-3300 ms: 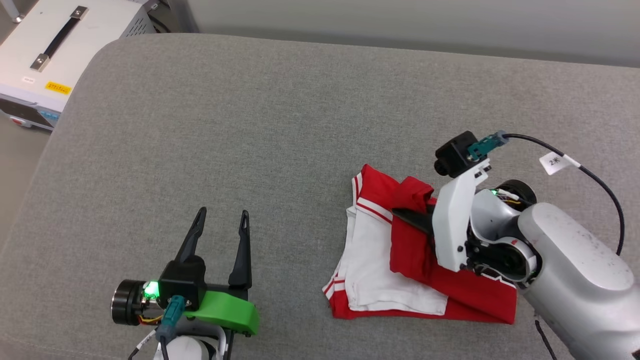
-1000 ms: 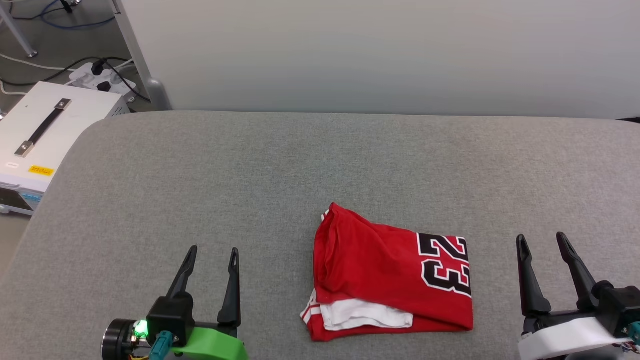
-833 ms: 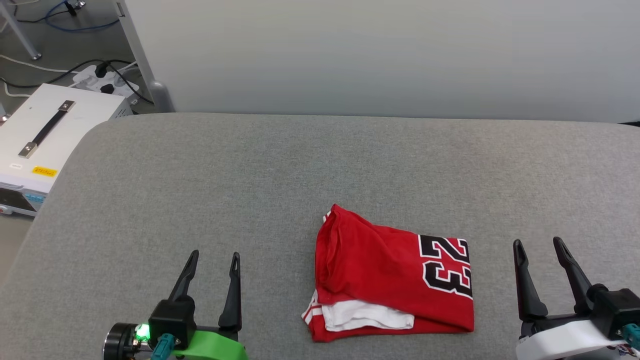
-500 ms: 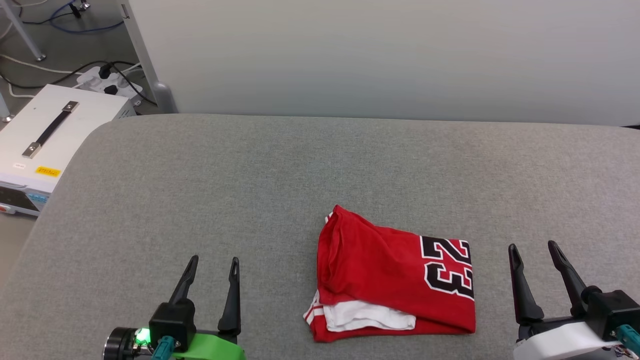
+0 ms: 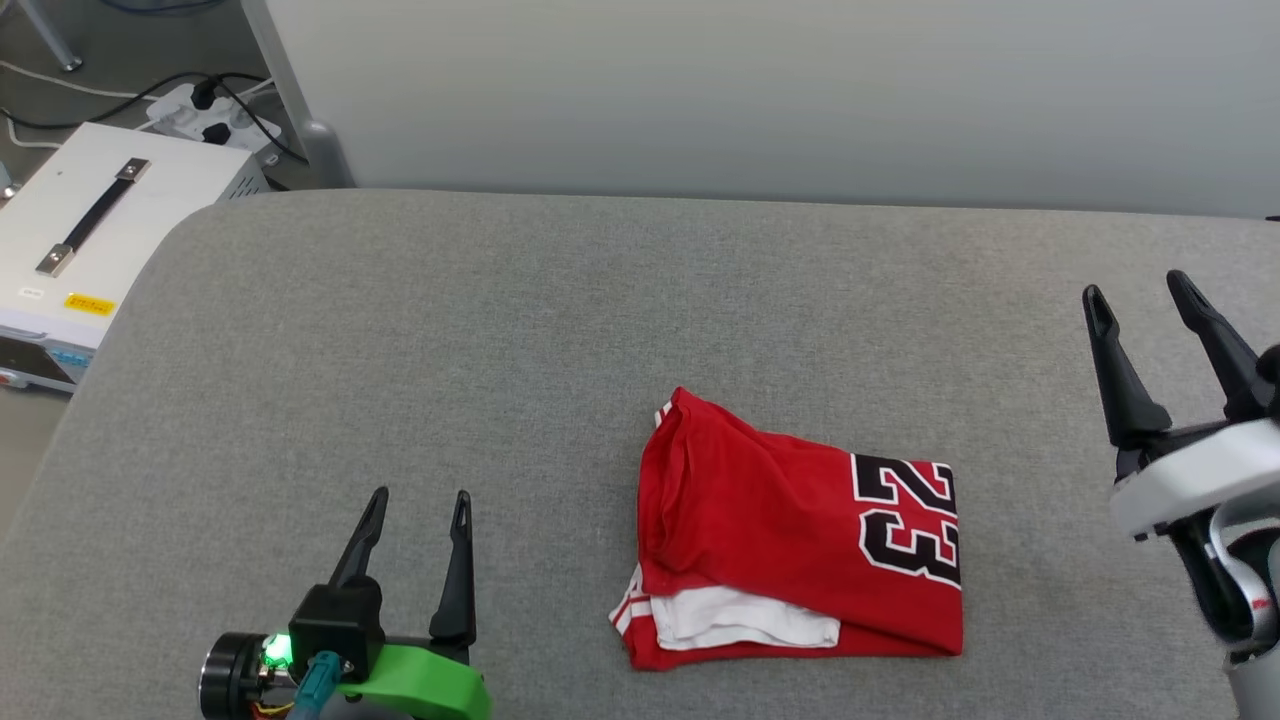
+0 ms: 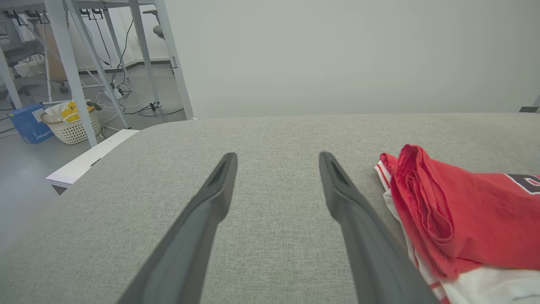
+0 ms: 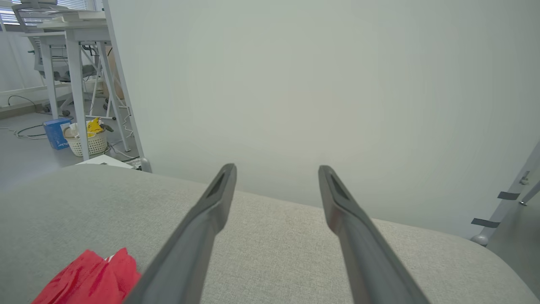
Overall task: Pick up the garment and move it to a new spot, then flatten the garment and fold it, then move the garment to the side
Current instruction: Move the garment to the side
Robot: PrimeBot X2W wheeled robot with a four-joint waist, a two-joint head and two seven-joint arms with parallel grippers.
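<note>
1. Two of the task's three stages look finished. The garment (image 5: 790,560) lies as a compact folded packet on the grey padded surface (image 5: 500,330), toward that surface's near edge and a little right of its middle. The red panel with the "23" print is on top, and a white layer and some striped trim peek out at the packet's near-left corner.
2. The fold is passable rather than neat: the far-left corner humps up and the layer edges do not line up.
3. The left gripper (image 5: 420,495) is held over the surface's near-left part. Its jaws are apart and hold nothing, and it is clear of the cloth.
4. The right gripper (image 5: 1135,285) is raised over the surface's right end, with jaws likewise spread and empty. Its wrist view catches a red corner of the garment low at the left.
5. The last stage, moving the garment to the side, is harder to judge. The packet sits off the surface's middle, so this may already be its final place, though the pictures do not settle that.
6. If that stage is not done, one step is left. A gripper must pinch through all the layers and carry or slide the packet toward one end of the surface without letting the fold spring open.
</note>
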